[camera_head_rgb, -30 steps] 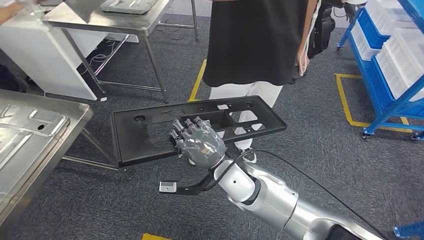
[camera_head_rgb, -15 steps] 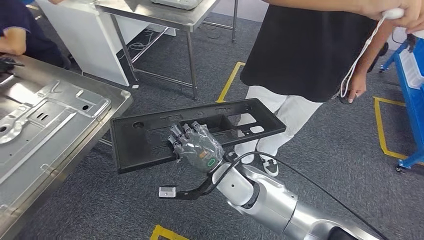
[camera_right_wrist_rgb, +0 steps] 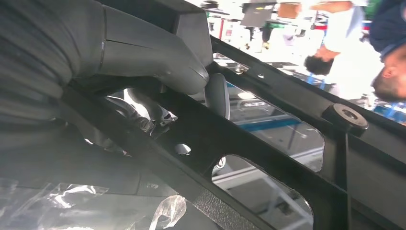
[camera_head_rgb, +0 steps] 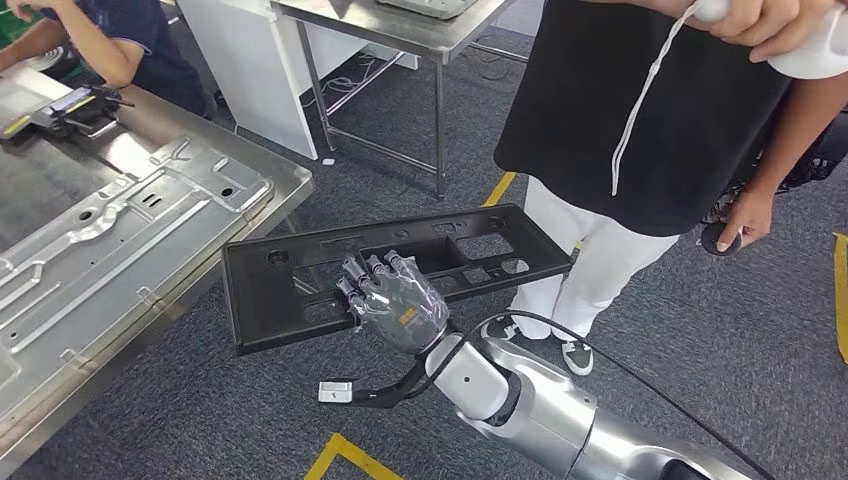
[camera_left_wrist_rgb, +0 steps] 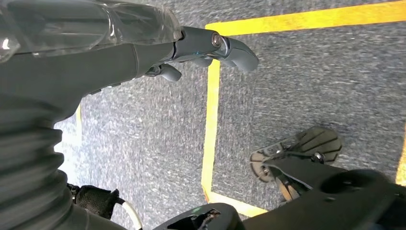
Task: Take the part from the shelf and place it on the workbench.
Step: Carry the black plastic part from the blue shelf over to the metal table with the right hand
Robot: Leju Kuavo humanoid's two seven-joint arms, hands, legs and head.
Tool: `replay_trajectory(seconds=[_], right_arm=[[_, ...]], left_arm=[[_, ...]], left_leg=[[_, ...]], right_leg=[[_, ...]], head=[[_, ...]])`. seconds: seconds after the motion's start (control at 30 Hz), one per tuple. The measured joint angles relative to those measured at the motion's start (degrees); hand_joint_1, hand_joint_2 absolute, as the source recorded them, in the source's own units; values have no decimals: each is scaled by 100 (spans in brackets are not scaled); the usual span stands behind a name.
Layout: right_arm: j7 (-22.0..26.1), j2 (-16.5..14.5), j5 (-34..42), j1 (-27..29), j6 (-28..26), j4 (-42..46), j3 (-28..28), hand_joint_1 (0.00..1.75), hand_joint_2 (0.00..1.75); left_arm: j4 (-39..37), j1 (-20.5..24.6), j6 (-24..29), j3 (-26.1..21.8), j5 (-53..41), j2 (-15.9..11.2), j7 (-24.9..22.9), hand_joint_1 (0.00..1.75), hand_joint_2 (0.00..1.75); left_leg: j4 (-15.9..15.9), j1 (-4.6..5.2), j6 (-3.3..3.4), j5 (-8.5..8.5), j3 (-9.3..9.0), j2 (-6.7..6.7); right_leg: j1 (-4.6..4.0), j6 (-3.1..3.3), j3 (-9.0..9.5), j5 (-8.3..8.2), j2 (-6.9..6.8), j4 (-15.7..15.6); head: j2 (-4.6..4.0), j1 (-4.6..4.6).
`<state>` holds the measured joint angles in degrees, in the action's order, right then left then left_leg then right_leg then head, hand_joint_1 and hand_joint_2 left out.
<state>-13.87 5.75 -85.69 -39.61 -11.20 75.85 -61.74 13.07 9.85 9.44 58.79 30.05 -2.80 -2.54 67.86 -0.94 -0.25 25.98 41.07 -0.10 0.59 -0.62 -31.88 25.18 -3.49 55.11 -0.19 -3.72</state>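
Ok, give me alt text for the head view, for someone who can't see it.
The robot's right hand holds a long black plastic part flat above grey carpet. A steel workbench with a pressed metal panel sits to the left; a person in a black top stands behind.

A person in a black top and white trousers (camera_head_rgb: 640, 110) stands on the grey carpeted floor (camera_head_rgb: 760, 330), one hand holding a small dark round object (camera_head_rgb: 722, 238) at the side, a white cord (camera_head_rgb: 640, 100) hanging down the front of the top; yellow tape lines (camera_head_rgb: 345, 458) mark the floor; a stamped silver sheet-metal panel (camera_head_rgb: 110, 240) lies on the steel surface at the left; a second person in a dark blue shirt (camera_head_rgb: 120, 40) leans at its far end; a steel-legged table (camera_head_rgb: 420, 30) stands behind.
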Motion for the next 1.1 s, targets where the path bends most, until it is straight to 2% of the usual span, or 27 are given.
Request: replay_trajectory(seconds=[0.07, 0.1, 0.13, 0.2, 0.23, 0.27, 0.3, 0.33, 0.37, 0.4, 0.43, 0.47, 0.5, 0.57, 0.6, 0.63, 0.67, 0.7, 0.73, 0.8, 0.87, 0.9, 0.93, 0.97, 1.0, 1.03, 1.1], right_arm=[[4, 2, -1, -7, -11, 13, -1, 175, 175], [8, 5, -1, -13, -15, 21, -1, 175, 175], [11, 8, -1, -18, -17, 32, -2, 175, 175], [13, 11, 1, -23, -17, 48, -5, 175, 175], [11, 15, 1, -23, -17, 55, -7, 175, 175], [7, 20, 1, -23, -17, 62, -7, 175, 175], [2, 30, 1, -23, -17, 71, -7, 175, 175], [0, 47, -1, -19, -16, 79, -8, 175, 175], [-1, 67, -4, -10, -10, 86, -10, 175, 175], [4, 95, -8, 2, 7, 91, -18, 175, 175], [12, 123, -13, 16, 34, 94, -27, 175, 175], [21, 148, -18, 27, 70, 102, -38, 175, 175], [31, 169, -23, 31, 108, 117, -48, 175, 175], [45, 209, -36, 25, 158, 157, -60, 175, 175], [54, 228, -42, 20, 172, 180, -68, 175, 175], [63, 249, -46, 18, 182, 202, -80, 175, 175], [72, 269, -49, 17, 193, 221, -96, 175, 175], [78, 282, -50, 15, 204, 240, -112, 175, 175], [82, 296, -51, 14, 214, 262, -124, 175, 175], [91, 313, -55, 8, 222, 305, -139, 175, 175], [116, 335, -57, 10, 233, 332, -157, 175, 175], [135, 348, -58, 17, 243, 335, -171, 175, 175], [159, 358, -57, 25, 253, 336, -186, 175, 175], [180, 364, -57, 30, 260, 336, -202, 175, 175], [196, 367, -55, 33, 266, 337, -217, 175, 175], [209, 367, -53, 31, 268, 337, -230, 175, 175], [221, 369, -49, 25, 268, 338, -241, 175, 175]], left_arm=[[0, 33, -2, 14, -17, -7, -3, 0, 175], [0, 57, -3, 20, -26, -9, -3, 0, 175], [0, 76, -3, 25, -32, -9, -4, 0, 175], [0, 96, -1, 31, -42, -9, -5, 0, 175], [0, 97, 2, 34, -52, -9, -6, 0, 175], [0, 103, 6, 40, -64, -10, -6, 0, 175], [0, 114, 11, 45, -77, -13, -8, 0, 175], [0, 127, 20, 50, -86, -16, -12, 0, 175], [0, 141, 27, 56, -93, -19, -16, 0, 175], [0, 150, 32, 62, -102, -21, -21, 0, 175], [0, 150, 32, 70, -113, -20, -31, 0, 175], [0, 141, 24, 85, -124, -20, -48, 0, 175], [0, 126, 15, 99, -135, -19, -69, 0, 175], [0, 98, -1, 119, -148, -15, -105, 0, 175], [0, 89, -5, 123, -151, -14, -113, 0, 175], [0, 82, -8, 128, -155, -13, -119, 0, 175], [0, 73, -11, 135, -155, -13, -129, 0, 175], [0, 57, -14, 144, -155, -13, -139, 0, 175], [0, 36, -13, 151, -156, -14, -148, 0, 175], [0, 14, 0, 158, -156, -11, -156, 0, 175], [0, 49, 22, 159, -139, -7, -138, 0, 175], [0, 79, 34, 159, -125, -7, -120, 0, 175], [0, 103, 42, 158, -111, -7, -101, 0, 175], [0, 120, 49, 158, -104, -8, -80, 0, 175], [0, 130, 55, 158, -106, -8, -63, 0, 175], [0, 142, 58, 158, -110, -9, -47, 0, 175], [1, 180, 62, 158, -118, -5, -16, 0, 175]], left_leg=[[-844, 21, 24, -297, -455, 262], [-1113, 39, 60, -371, -597, 353], [-1230, 57, 99, -386, -654, 391], [-1243, 81, 184, -392, -652, 257], [-1252, 78, 217, -399, -659, 189], [-1260, 72, 252, -407, -669, 121], [-1267, 61, 288, -414, -681, 54], [-1268, 56, 315, -416, -684, -16], [-1268, 59, 336, -416, -685, -89], [-1268, 65, 349, -416, -686, -171], [-1267, 70, 352, -415, -689, -257], [-1266, 73, 353, -414, -695, -344], [-1264, 73, 352, -414, -702, -430], [-1256, 75, 338, -407, -710, -584], [-1250, 75, 319, -405, -702, -651], [-1247, 72, 295, -404, -687, -711], [-1250, 65, 263, -410, -668, -768], [-1258, 49, 228, -417, -653, -827], [-1239, 38, 201, -402, -635, -815], [-955, 47, 149, -227, -490, -556], [-206, 59, 103, 135, -127, -206], [196, 54, 83, 284, 69, -126], [452, 50, 68, 351, 196, -86], [488, 46, 59, 318, 209, -61], [268, 44, 58, 187, 90, -26], [-143, 46, 65, 4, -133, 55], [-965, 85, 113, -266, -572, 306]], right_leg=[[-24, -51, 34, 39, -118, 5], [-44, -78, 47, 58, -170, 8], [-67, -101, 57, 73, -218, 9], [-73, -142, 77, 99, -318, 4], [-59, -169, 84, 139, -290, 33], [-40, -193, 49, 224, -185, 144], [-24, -212, -58, 374, -31, 393], [-14, -218, -234, 561, 144, 764], [-12, -217, -457, 740, 256, 1195], [-11, -214, -666, 862, 305, 1573], [-12, -208, -798, 875, 326, 1773], [-12, -196, -820, 768, 340, 1737], [-10, -178, -728, 567, 371, 1468], [4, -141, -373, 130, 597, 631], [14, -127, -237, 6, 705, 320], [15, -117, -165, -41, 781, 152], [5, -105, -146, -36, 782, 105], [-3, -85, -145, -45, 708, 96], [-10, -57, -135, -55, 640, 82], [-7, 4, -113, -71, 501, 47], [-21, 45, -99, -61, 351, 37], [-31, 60, -97, -54, 267, 37], [-36, 66, -95, -46, 184, 38], [-38, 68, -93, -39, 108, 38], [-38, 64, -85, -30, 38, 38], [-39, 53, -71, -19, -26, 39], [-69, 13, -41, 12, -140, 43]], head=[[-1, 0], [-1, 7], [0, 15], [1, 32], [1, 34], [1, 35], [1, 39], [0, 43], [1, 47], [1, 50], [1, 50], [1, 50], [1, 50], [1, 50], [1, 50], [1, 49], [0, 48], [0, 48], [0, 48], [0, 33], [-1, 16], [-1, 15], [-1, 14], [-1, 14], [-1, 14], [-1, 14], [0, 18]])
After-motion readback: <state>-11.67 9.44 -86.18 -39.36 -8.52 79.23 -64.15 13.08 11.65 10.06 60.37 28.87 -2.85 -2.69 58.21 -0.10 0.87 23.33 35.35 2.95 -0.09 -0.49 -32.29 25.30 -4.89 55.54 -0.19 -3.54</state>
